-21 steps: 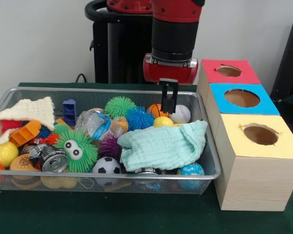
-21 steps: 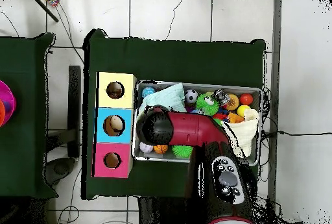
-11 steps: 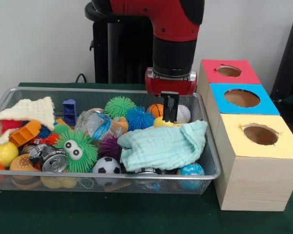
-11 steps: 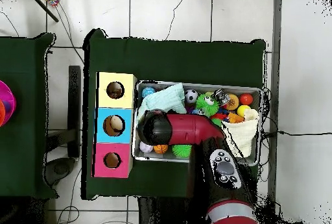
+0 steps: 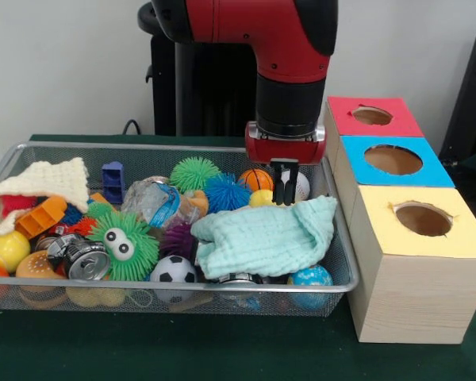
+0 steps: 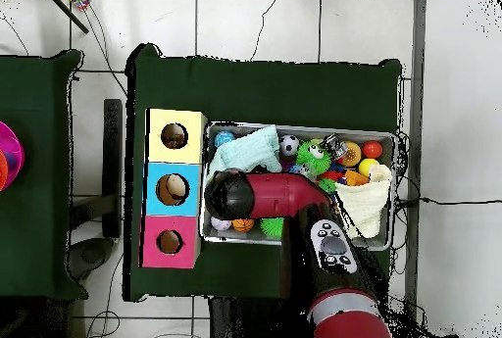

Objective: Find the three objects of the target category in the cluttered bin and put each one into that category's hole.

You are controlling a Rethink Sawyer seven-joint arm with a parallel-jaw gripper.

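The wire mesh bin (image 5: 166,148) is full of mixed toys. My gripper (image 5: 285,193) hangs low at the bin's right rear, fingers shut with nothing visible between them, tips at the top edge of the mint cloth (image 5: 266,236). Just behind them lies a white baseball (image 5: 302,184). A yellow ball (image 5: 262,198) and a small basketball (image 5: 256,178) sit to its left. A soccer ball (image 5: 173,270) and a blue globe ball (image 5: 311,278) rest at the front. In the overhead view the arm (image 6: 265,194) covers the gripper.
Right of the bin stand three boxes with holes: red (image 5: 402,119), blue (image 5: 433,168), yellow (image 5: 460,238). Also in the bin are a green fuzzy toy with eyes (image 5: 123,242), spiky balls (image 5: 193,171), cans (image 5: 83,258), a cream cloth (image 5: 51,181) and a yellow ball (image 5: 5,250).
The arm has swung right and lowered in the front view, bringing the gripper down to the mint cloth's edge. Its fingers have stayed shut.
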